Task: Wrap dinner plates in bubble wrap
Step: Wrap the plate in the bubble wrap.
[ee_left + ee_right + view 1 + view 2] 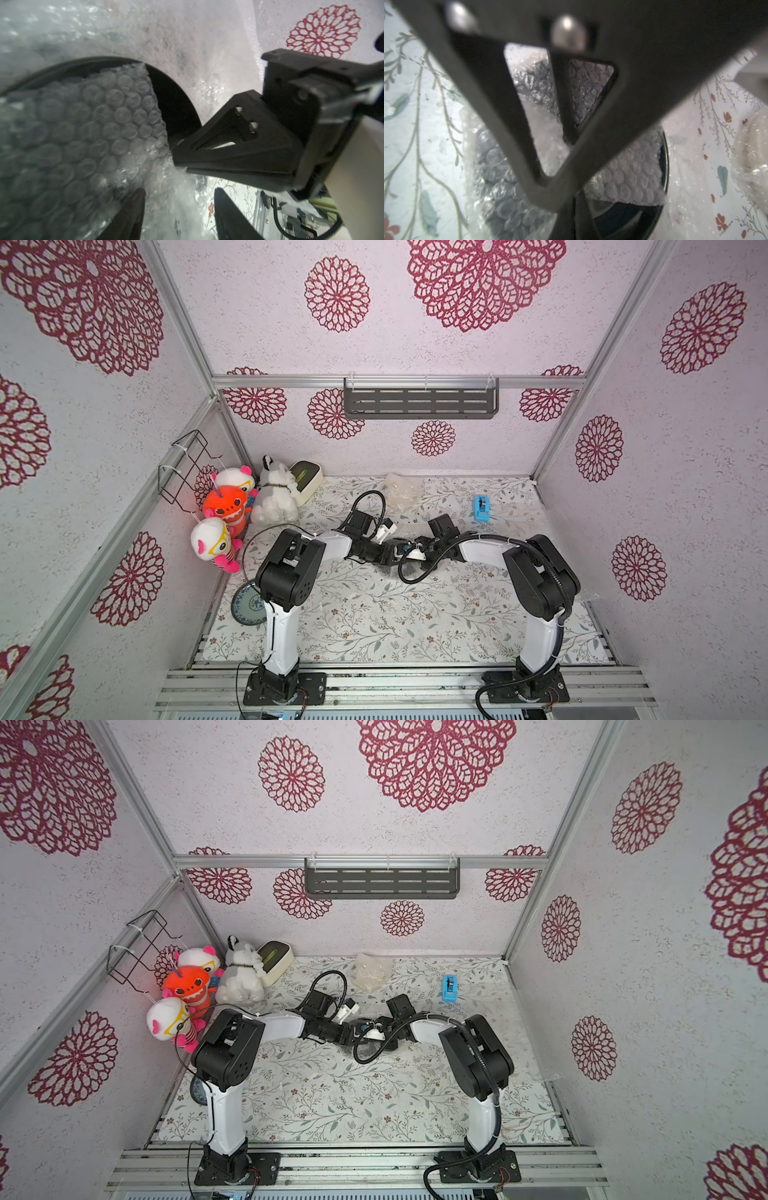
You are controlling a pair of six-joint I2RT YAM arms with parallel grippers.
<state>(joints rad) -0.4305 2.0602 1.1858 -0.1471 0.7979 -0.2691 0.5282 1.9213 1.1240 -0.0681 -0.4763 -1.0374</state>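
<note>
A glossy black dinner plate (172, 108) (629, 218) lies mid-table on a sheet of clear bubble wrap (187, 41). A flap of the wrap (93, 128) (629, 176) is folded over most of the plate. In both top views the arms meet over the plate (388, 571) (365, 1051). My left gripper (179, 191) (394, 556) is open, its fingers straddling crumpled wrap beside the plate. My right gripper (176, 150) (580, 209) (403, 547) is shut, its tip at the flap's edge on the plate. A grey-teal plate (247, 605) lies at the front left, half hidden by the left arm.
A bundle wrapped in bubble wrap (401, 491) sits at the back centre. A blue tape dispenser (482, 509) stands at the back right. A cream box with a green top (306, 479) and plush toys (274, 497) fill the back left corner.
</note>
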